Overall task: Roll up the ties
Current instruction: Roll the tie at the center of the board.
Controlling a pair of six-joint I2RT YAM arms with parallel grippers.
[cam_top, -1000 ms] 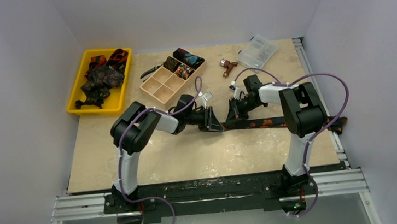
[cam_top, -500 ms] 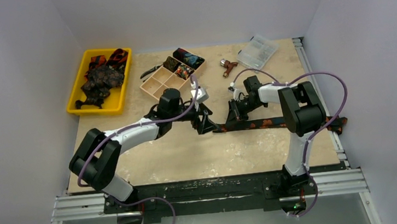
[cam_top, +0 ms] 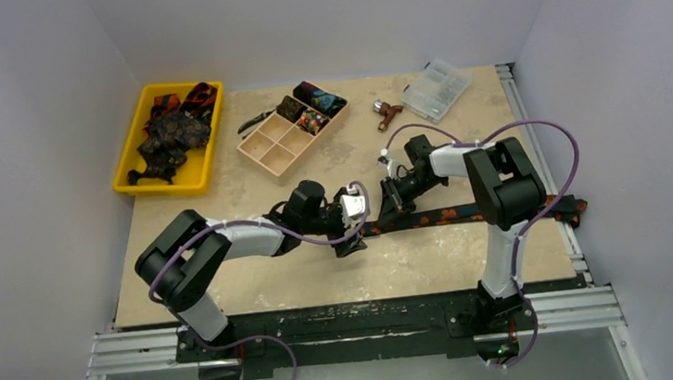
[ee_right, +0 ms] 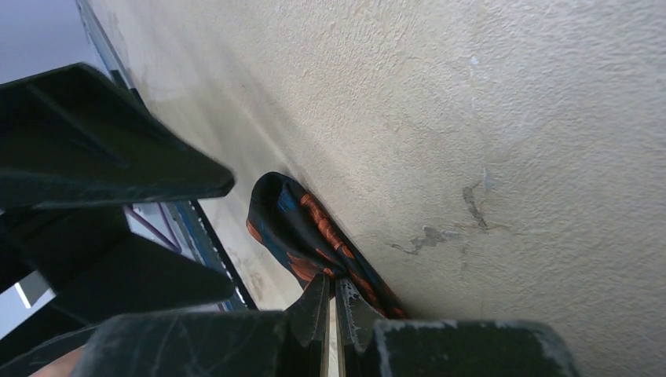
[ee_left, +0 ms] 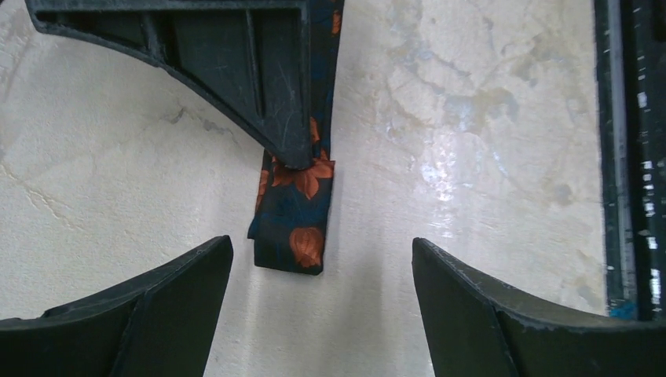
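Observation:
A dark tie with orange leaf prints lies flat across the table, running right to the table edge. My right gripper is shut on the tie a short way in from its left end; the right wrist view shows the fingertips pinching bunched fabric. My left gripper is open and low at that left end. In the left wrist view the tie's end lies on the table between and just ahead of my left gripper's spread fingers, nearer the left one, untouched.
A yellow tray with several loose ties sits at the back left. A wooden divided box holds rolled ties in its far compartments. Pliers, a red-brown tool and a clear plastic case lie at the back.
My left arm has swung out and its gripper has come nearer, to the tie's left end. My right gripper has shifted slightly left and nearer, still holding the tie.

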